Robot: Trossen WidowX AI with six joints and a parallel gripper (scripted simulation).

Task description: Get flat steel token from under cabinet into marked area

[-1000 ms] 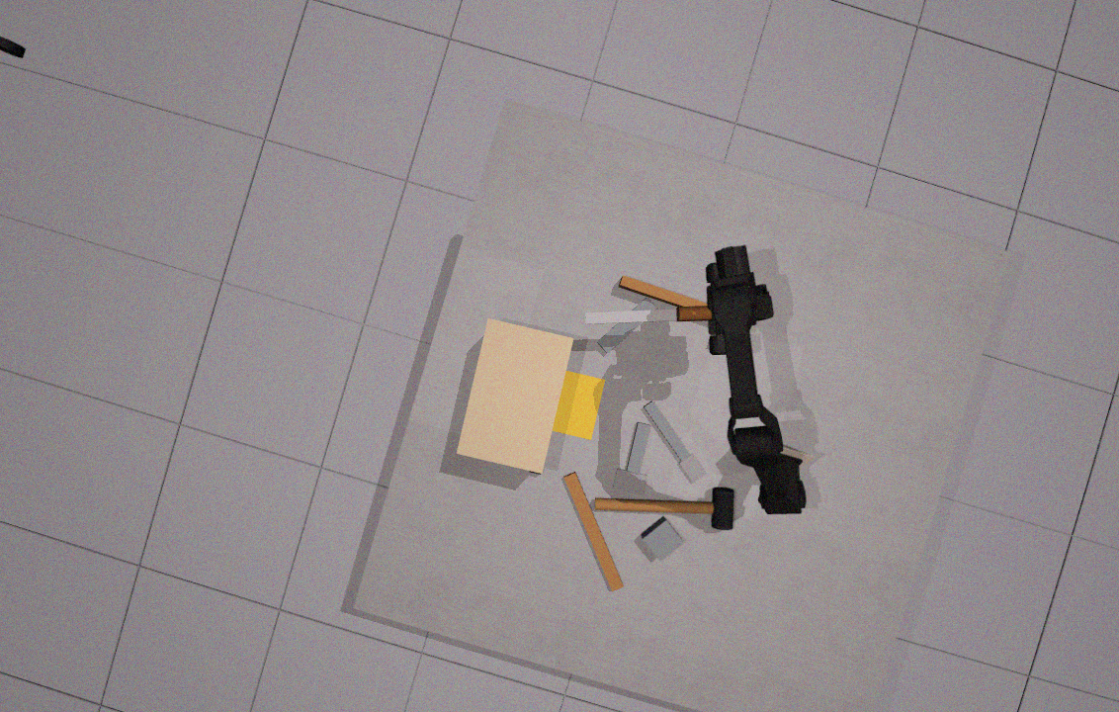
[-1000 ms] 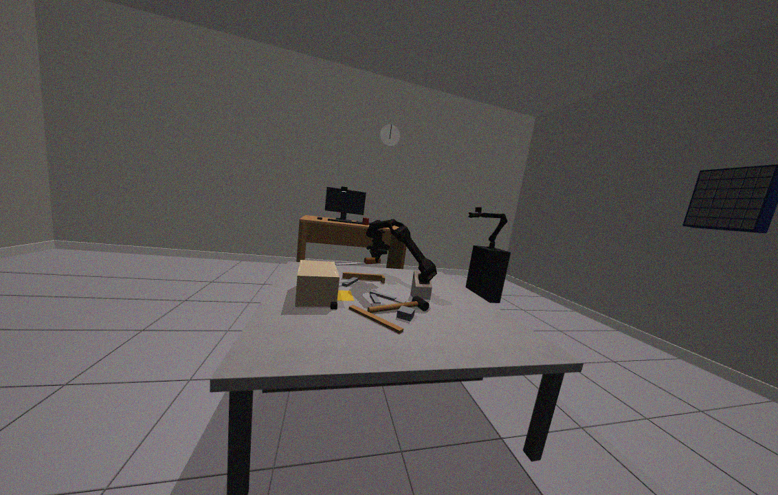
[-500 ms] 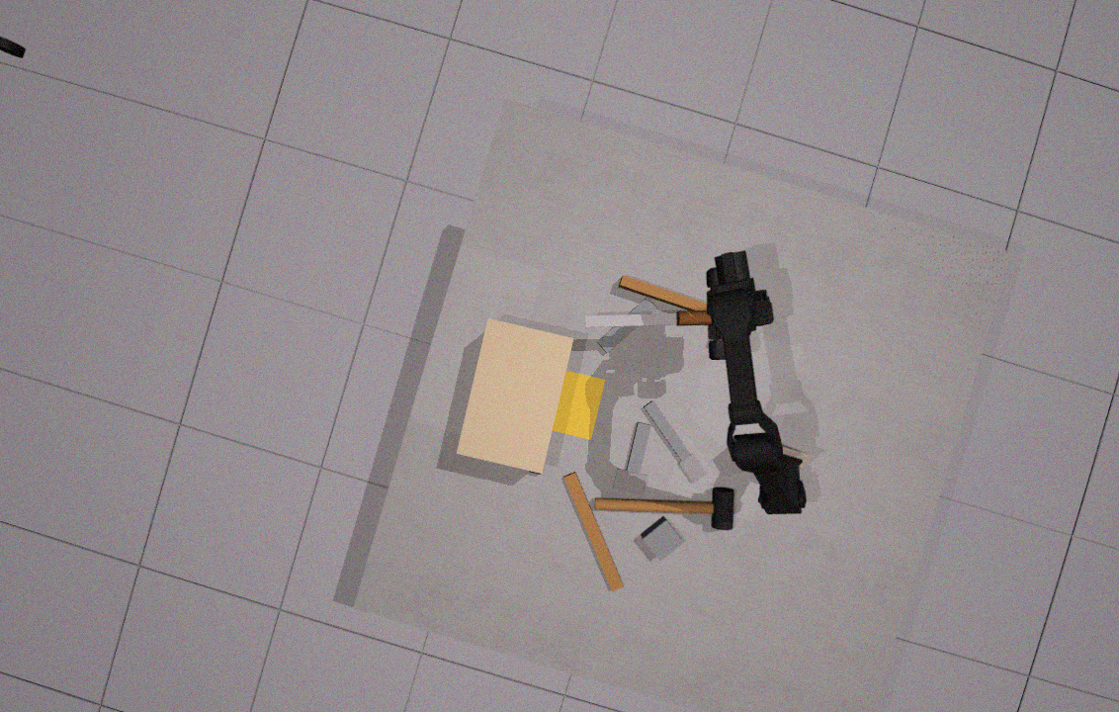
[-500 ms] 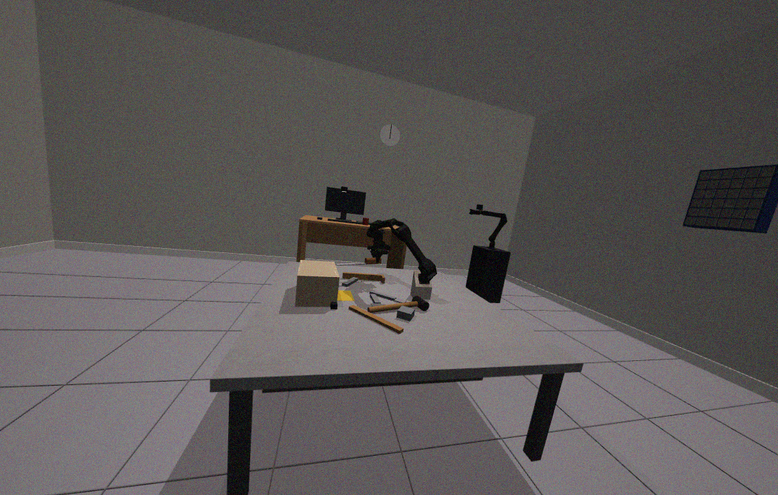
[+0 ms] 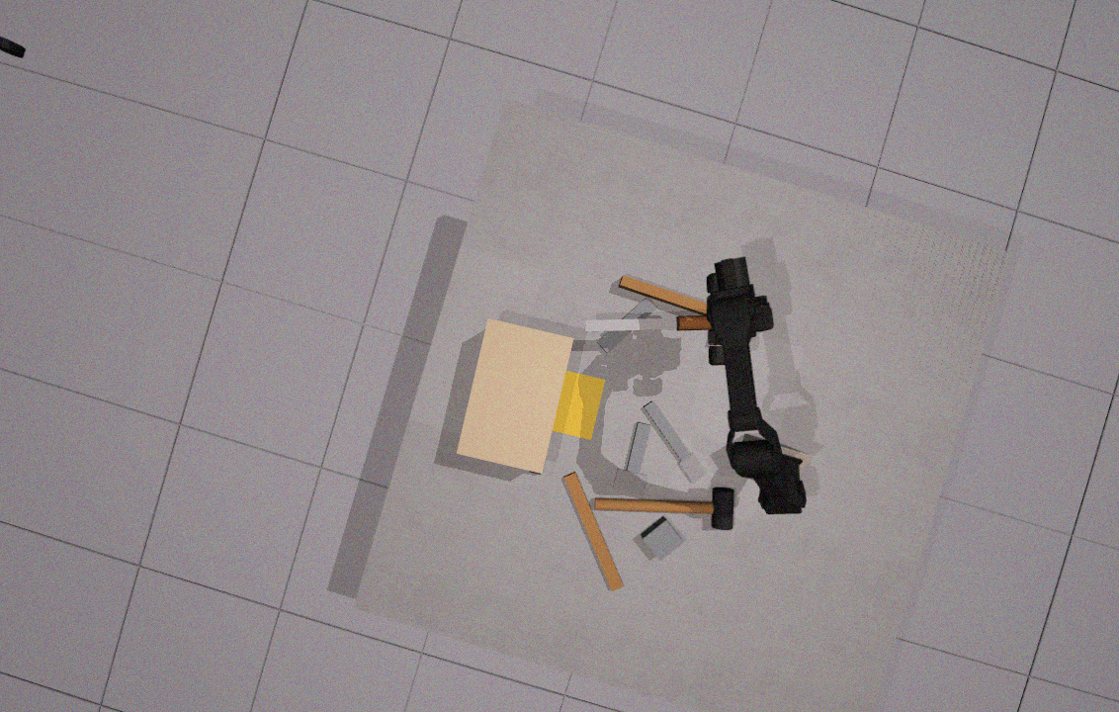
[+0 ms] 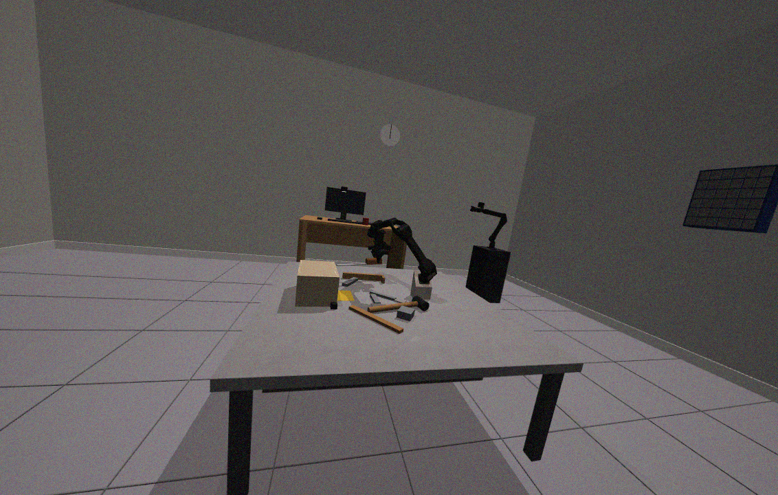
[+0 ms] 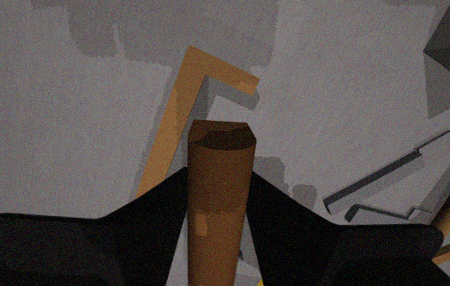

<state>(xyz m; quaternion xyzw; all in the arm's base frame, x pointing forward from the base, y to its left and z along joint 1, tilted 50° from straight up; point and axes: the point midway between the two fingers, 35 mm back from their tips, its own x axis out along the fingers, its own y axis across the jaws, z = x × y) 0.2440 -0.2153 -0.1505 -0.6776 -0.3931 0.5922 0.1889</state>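
My gripper (image 5: 712, 323) (image 6: 377, 260) (image 7: 217, 175) is shut on the brown wooden handle of a long tool (image 5: 693, 322) (image 6: 371, 260) (image 7: 221, 191). The tool's thin pale blade (image 5: 612, 324) points toward the cabinet's side of the table and is held above the table. The cabinet (image 5: 515, 396) (image 6: 317, 286) is a pale box. The yellow marked area (image 5: 579, 405) (image 6: 344, 295) lies in front of it. The blade is off to one side of the yellow area. The token is not visible in any view; the space under the cabinet is hidden.
An L-shaped wooden stick (image 5: 660, 294) (image 7: 173, 119) lies below the gripper. A mallet (image 5: 651, 505) (image 6: 394, 306), a straight-looking wooden stick (image 5: 592, 531) (image 6: 375, 319), a grey block (image 5: 660, 537) (image 6: 405, 313) and thin grey metal pieces (image 5: 668, 433) (image 7: 372, 176) lie about the table.
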